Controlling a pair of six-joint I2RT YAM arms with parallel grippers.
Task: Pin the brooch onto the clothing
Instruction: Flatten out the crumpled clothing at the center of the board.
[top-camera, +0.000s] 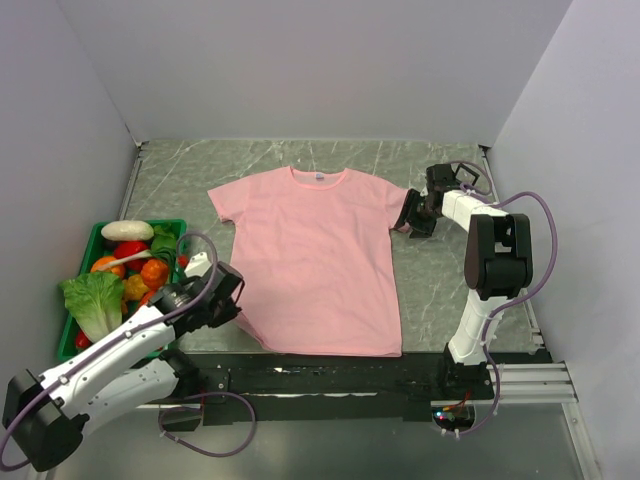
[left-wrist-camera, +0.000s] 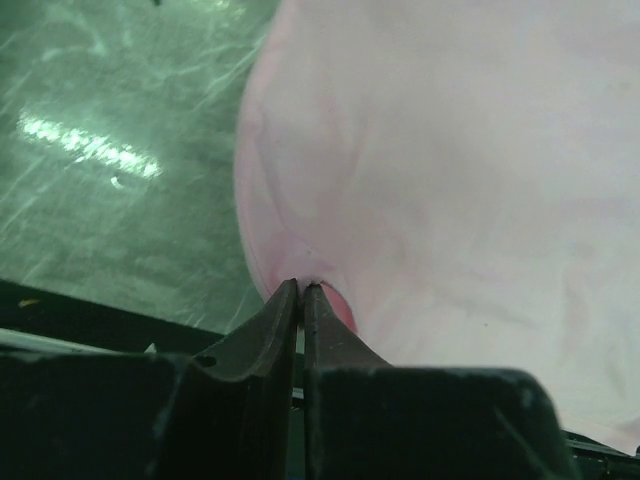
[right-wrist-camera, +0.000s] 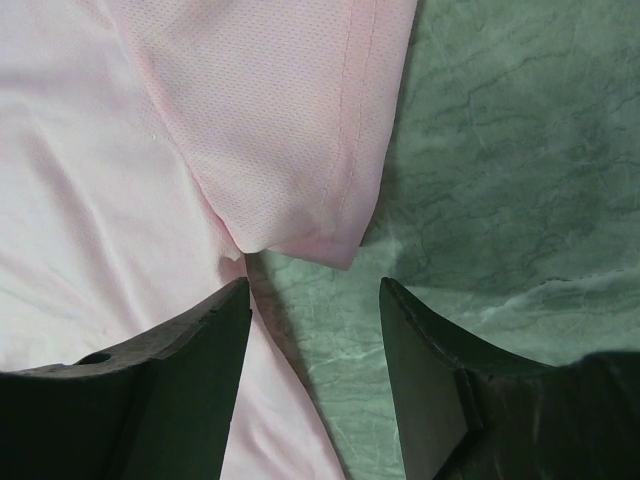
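Left gripper (left-wrist-camera: 302, 288) closed, nipping the clothing (top-camera: 315, 265) at its 7 o'clock edge; right gripper (right-wrist-camera: 315, 290) open beside the 3 o'clock sleeve (right-wrist-camera: 300, 150), holding nothing; clothing flat, long axis 12 to 6, neck at 12; pinch legible in left wrist view only; grey marbled table (top-camera: 450, 290); white walls (top-camera: 320, 70); green crate (top-camera: 172, 224) at 9.

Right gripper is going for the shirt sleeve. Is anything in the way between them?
Nothing visible. The right gripper is open just short of the sleeve of the pink T-shirt. Only bare table and the sleeve's own corner lie ahead of its fingers.
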